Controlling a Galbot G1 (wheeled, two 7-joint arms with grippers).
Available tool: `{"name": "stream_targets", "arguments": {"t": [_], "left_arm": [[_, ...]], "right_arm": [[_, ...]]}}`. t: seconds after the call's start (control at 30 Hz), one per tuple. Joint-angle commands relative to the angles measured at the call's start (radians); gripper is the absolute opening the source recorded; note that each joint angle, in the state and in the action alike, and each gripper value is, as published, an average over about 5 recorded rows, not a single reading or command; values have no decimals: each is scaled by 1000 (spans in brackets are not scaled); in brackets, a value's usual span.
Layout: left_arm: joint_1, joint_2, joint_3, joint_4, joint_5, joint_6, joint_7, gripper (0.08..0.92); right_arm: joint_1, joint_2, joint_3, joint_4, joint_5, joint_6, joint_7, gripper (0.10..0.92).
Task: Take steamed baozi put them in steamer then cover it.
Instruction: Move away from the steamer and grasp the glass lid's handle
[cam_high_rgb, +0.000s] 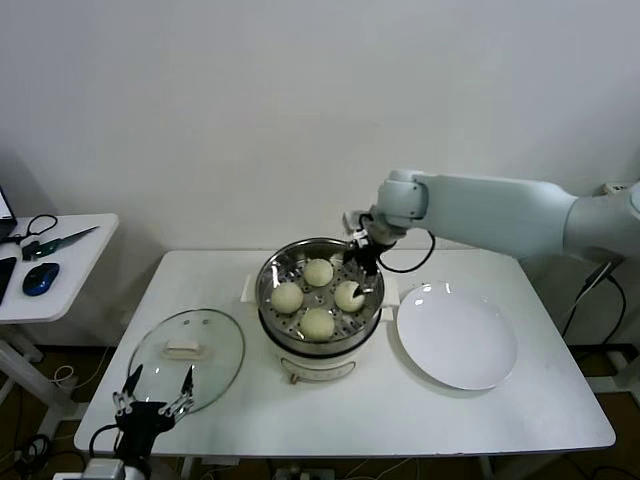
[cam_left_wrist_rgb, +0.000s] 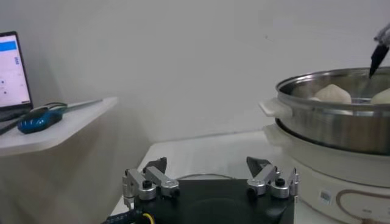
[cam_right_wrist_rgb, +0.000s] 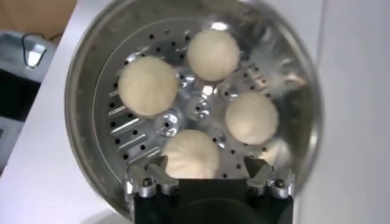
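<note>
**Baozi all in the steamer, glass cover is next**

The steamed baozi (cam_high_rgb: 318, 297) are all sitting in the steamer (cam_high_rgb: 272, 272) now, four of them spread over the perforated floor, none stacked. The steamer is sitting mid-table, a bit toward the back edge. The white plate (cam_high_rgb: 458, 335) toward the table's right edge is bare.

My right gripper (cam_right_wrist_rgb: 208, 176) is hanging over the basket's right side with its fingers spread apart and nothing between them; one bun is lying just under it in the wrist view. I'm reading that as the last drop being done.

So I'm now thinking about the cover (cam_high_rgb: 187, 359), which is lying flat near the front left corner of the table, handle up. My left gripper (cam_high_rgb: 153, 390) is hovering just at its front rim, fingers wide apart, holding nothing.

Handling-wise I'm guessing the lid is rigid, fairly heavy for its size, slick on the glass and breakable if dropped. The dome and metal rim are giving the fingers nothing to bite on, so I'm aiming for the cream handle (cam_high_rgb: 185, 350) at the centre, pinching across its narrow width. The buns look soft and squashy, so I'm wanting the lid going down level.
</note>
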Motion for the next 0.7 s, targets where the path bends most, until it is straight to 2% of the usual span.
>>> {"name": "stream_targets", "arguments": {"t": [0.03, 0.13, 0.23, 0.4, 0.47, 0.57, 0.7], "left_arm": [[2, 0, 2, -1, -4, 4, 0, 823], [-4, 5, -3, -13, -23, 32, 0, 823], [-14, 10, -6, -24, -37, 65, -5, 823], [-27, 28, 18, -21, -51, 98, -45, 823], [-40, 33, 22, -9, -41, 100, -50, 823], [-66, 34, 20, 9, -9, 86, -43, 823], [-88, 38, 16, 22, 6, 54, -41, 823]], "right_arm": [[-72, -209, 313, 12, 162, -26, 278, 823], [-266, -321, 568, 52, 152, -22, 527, 823], [-480, -440, 832, 117, 132, -14, 682, 823], [-913, -601, 1225, 244, 21, 56, 784, 823], [-1168, -631, 1466, 302, -27, 85, 816, 823], [-1560, -611, 1836, 377, -62, 136, 848, 823], [-1930, -497, 2136, 434, -92, 260, 851, 823]]}}
